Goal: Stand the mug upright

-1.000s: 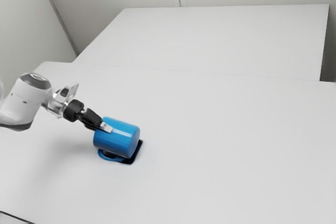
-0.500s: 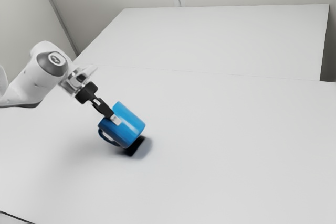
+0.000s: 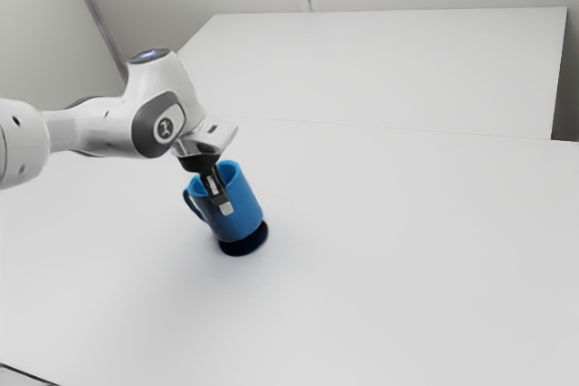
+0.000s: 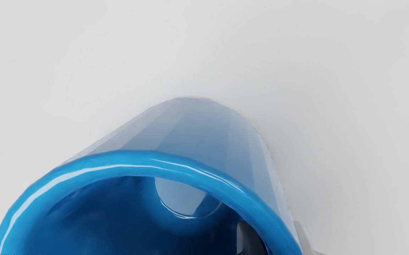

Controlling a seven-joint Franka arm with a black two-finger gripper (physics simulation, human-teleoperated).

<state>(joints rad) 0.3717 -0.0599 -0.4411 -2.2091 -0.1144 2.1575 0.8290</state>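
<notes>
"Glossy blue round-walled mug (image 3: 244,210) has swung way closer to upright since the last frame, and the black two-finger gripper (image 3: 223,201) turned with it, now coming down more steeply."

"Nice, so is it standing yet?"

"Nah, still leaning, open end up toward the gripper, base below the fingertips over a dark patch (image 3: 244,247) on the smooth white table (image 3: 389,268). Can't tell if the base touches down."

"What's the grip like?"

"Pinching the mug's wall, lol. Wrist view has one dark finger (image 4: 250,242) inside the rim and a pale grey fingertip (image 4: 305,241) against the outside. Curved blue handle (image 3: 192,206) sits just beside the gripper, toward the exterior view's left."
</notes>
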